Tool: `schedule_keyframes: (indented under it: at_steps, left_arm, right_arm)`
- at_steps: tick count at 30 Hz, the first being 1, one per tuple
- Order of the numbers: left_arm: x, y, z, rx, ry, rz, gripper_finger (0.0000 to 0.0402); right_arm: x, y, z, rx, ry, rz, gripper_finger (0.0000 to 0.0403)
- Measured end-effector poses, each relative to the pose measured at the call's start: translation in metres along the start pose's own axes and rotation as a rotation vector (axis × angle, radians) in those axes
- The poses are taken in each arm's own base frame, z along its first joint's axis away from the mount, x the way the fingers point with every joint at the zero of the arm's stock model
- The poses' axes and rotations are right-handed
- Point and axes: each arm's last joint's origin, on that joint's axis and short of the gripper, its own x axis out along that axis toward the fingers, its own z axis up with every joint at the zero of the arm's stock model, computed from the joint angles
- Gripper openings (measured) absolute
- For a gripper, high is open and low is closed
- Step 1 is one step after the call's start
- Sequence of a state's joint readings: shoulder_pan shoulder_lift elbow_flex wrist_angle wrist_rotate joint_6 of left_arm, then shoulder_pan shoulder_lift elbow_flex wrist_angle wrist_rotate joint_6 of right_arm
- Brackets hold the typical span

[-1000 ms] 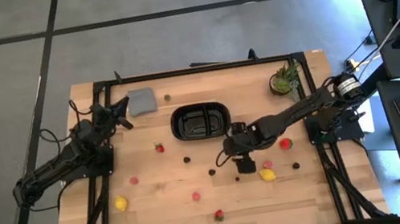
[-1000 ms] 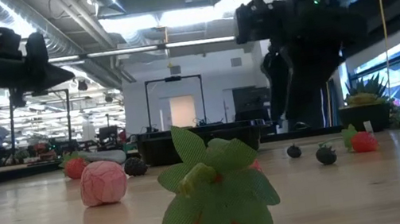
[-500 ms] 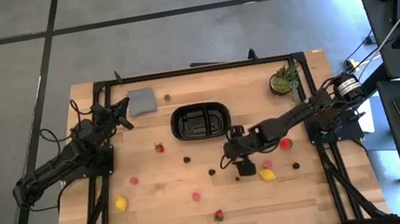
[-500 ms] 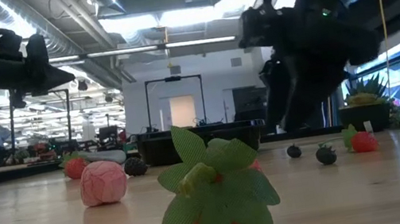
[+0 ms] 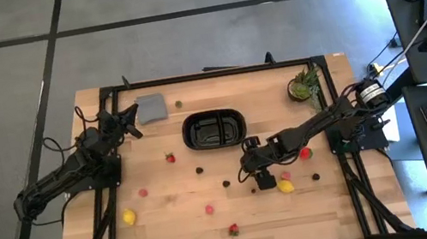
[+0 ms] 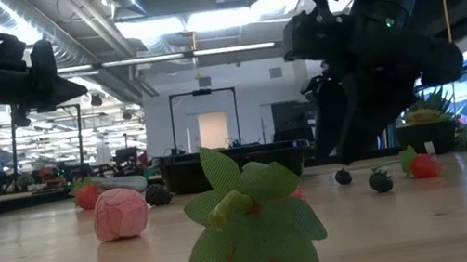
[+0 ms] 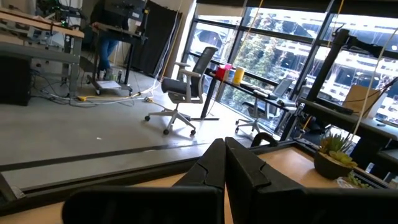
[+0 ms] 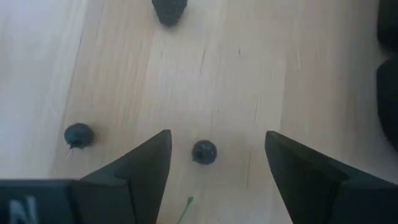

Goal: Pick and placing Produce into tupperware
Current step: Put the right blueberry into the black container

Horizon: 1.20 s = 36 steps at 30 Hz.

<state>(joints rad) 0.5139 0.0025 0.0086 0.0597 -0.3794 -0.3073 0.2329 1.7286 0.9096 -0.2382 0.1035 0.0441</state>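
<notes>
High view: tupperware (image 5: pixel 214 129) empty, all produce loose on surface (image 5: pixel 171 226). Right tool (image 8: pixel 214 165) unclenched, straddling dark berry (image 8: pixel 204 152); left tool (image 7: pixel 225 163) clenched, idle far left.

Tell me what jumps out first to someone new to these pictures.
The right pincer hangs low over the wooden table, its fingers open either side of a small dark berry. Behind it sits the black tray, empty. In the low view, a leafy red strawberry fills the foreground.
</notes>
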Motion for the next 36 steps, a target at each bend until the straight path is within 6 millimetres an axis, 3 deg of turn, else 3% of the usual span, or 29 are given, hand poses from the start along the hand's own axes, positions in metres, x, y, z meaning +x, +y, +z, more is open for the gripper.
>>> schedule_keyframes:
  at_steps: [6, 12, 26, 36]
  left_arm:
    - [0.000, 0.000, 0.000, 0.000, 0.000, 0.000, 0.0000]
    - [0.000, 0.000, 0.000, 0.000, 0.000, 0.000, 0.0000]
    - [0.000, 0.000, 0.000, 0.003, 0.000, 0.000, 0.0000]
    - [0.000, 0.000, 0.000, 0.003, 0.000, 0.000, 0.0000]
  right_arm:
    - [0.016, 0.001, -0.004, -0.005, 0.041, 0.001, 0.0258]
    - [0.019, 0.002, -0.005, -0.005, 0.056, 0.000, 0.0250]
    - [0.020, 0.002, -0.008, -0.008, 0.093, 0.011, 0.0144]
    - [0.020, 0.002, -0.009, -0.008, 0.101, 0.003, 0.0092]
